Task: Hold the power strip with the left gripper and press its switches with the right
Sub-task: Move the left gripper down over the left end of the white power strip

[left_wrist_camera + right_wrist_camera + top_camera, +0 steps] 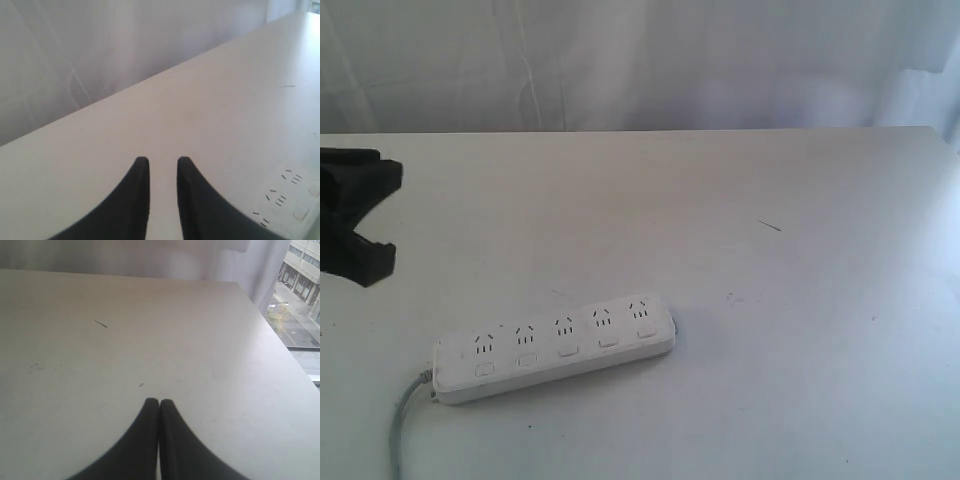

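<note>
Power strip (pixel 555 348) lies near, not touching, the slightly parted left tool (pixel 163 161).

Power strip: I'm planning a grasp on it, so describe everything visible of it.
The power strip is a long, white, rounded, plastic-looking bar with five socket sets and a row of five buttons. It lies flat, slightly slanted, on the white table; a grey cord leaves its left end in the exterior view. Nothing else touches it.
</note>
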